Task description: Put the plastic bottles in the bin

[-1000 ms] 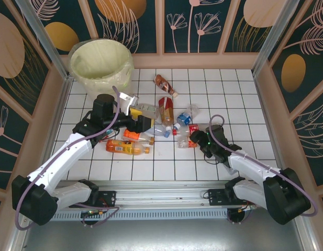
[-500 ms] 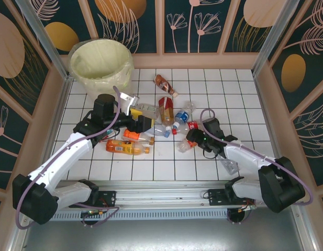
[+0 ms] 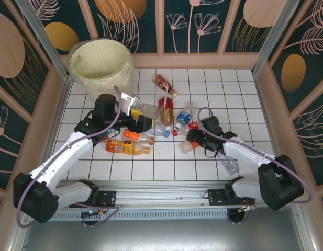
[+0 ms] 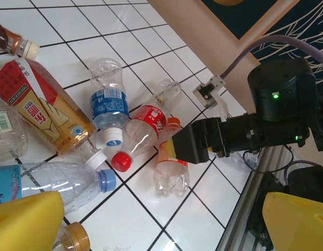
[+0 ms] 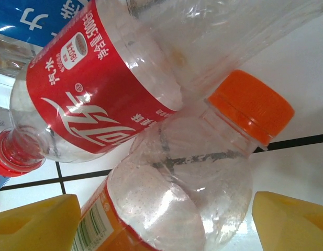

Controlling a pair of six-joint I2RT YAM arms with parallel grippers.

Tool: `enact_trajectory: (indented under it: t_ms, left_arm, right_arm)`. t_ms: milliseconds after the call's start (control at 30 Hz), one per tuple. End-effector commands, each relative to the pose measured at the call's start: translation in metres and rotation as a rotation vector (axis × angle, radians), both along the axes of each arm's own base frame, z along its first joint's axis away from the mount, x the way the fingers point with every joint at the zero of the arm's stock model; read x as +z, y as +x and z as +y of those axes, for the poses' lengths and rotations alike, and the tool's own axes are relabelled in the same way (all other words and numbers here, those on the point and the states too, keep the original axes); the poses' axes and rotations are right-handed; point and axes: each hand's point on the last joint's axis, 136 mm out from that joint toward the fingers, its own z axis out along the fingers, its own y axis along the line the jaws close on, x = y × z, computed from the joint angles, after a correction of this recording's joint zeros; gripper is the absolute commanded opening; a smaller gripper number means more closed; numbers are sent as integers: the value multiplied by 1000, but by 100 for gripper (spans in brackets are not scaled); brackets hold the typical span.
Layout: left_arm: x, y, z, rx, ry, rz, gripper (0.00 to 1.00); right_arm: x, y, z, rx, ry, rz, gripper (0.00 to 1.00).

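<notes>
Partly cropped, the right gripper (image 5: 166, 222) stands spread wide either side of the orange-capped bottle (image 5: 198, 167), whose base is cut off; the left gripper (image 4: 161, 222) gapes empty.

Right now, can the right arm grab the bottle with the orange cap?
Probably yes: the open right claw sits either side of the orange-capped bottle, though a red-label bottle touches it.

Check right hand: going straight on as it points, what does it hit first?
Probably the orange-capped clear bottle, lying between the open fingers of the right hand; the red-labelled bottle sits right beside it. Depth is unclear.
</notes>
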Motion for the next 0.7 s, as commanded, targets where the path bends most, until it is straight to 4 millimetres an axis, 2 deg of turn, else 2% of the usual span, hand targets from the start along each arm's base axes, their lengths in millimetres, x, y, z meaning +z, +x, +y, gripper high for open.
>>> enact_trajectory:
  t_ms: [0,233,400,500,667]
  left_arm:
    - [-3,-4,-3,-24,7,4,97]
    - [-5,-7,-5,-33,12,10,97]
    - [-7,-8,-8,-43,17,14,97]
    - [-10,-8,-10,-45,23,20,97]
    - [-11,-8,-10,-45,28,18,97]
  right_arm:
    - [1,10,6,2,23,-21,89]
    - [-1,22,15,15,40,-39,93]
    - [1,28,22,66,25,-70,88]
    - [5,23,24,143,-44,-84,87]
    - [-2,2,8,192,-157,-13,87]
